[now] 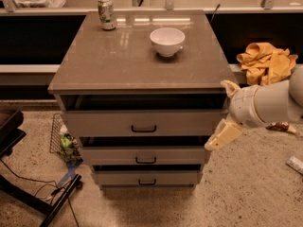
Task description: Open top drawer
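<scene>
Camera view: the top drawer (104, 123) sits just under the cabinet top (118, 60). Its front is pulled out a little, leaving a dark gap above, and nothing touches its black handle (143, 128). The gripper (218, 113) hangs at the drawer's right end, on a white arm (265, 103) reaching in from the right. Its tan fingers (223, 135) are spread apart, holding nothing. A white bowl (167, 40) and a can (106, 13) stand on the cabinet top.

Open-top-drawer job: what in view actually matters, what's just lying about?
Job:
- top drawer, with its black handle
- gripper, by the cabinet's right front corner, clear of the handle

Lying about:
- white bowl and can on the cabinet top
- middle drawer, bottom drawer
- yellow cloth, at right
</scene>
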Controlling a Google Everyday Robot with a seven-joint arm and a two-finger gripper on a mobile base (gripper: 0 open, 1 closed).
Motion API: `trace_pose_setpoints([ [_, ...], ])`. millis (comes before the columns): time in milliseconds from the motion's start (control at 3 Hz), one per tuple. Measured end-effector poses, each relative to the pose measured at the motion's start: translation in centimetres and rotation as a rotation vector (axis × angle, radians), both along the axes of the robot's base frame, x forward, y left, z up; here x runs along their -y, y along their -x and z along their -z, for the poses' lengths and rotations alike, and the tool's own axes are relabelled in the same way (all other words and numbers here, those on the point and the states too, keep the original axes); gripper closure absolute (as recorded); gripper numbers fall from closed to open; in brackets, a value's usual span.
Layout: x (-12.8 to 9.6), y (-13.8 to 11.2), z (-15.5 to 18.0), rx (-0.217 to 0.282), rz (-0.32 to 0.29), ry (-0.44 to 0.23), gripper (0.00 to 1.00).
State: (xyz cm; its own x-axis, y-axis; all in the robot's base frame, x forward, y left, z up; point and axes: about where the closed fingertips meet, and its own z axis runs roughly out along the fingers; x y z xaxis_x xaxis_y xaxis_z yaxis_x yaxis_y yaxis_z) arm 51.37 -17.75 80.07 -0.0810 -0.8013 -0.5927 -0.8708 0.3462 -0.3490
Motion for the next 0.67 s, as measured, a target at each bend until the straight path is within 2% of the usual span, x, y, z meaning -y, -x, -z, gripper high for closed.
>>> trace_pose_setpoints([
  [333, -0.4, 2.2, 2.3, -0.017, -0.028, -0.021, 0.0],
  [667, -0.8, 2.4, 4.7, -0.025, -0.051, -0.031, 0.0],
])
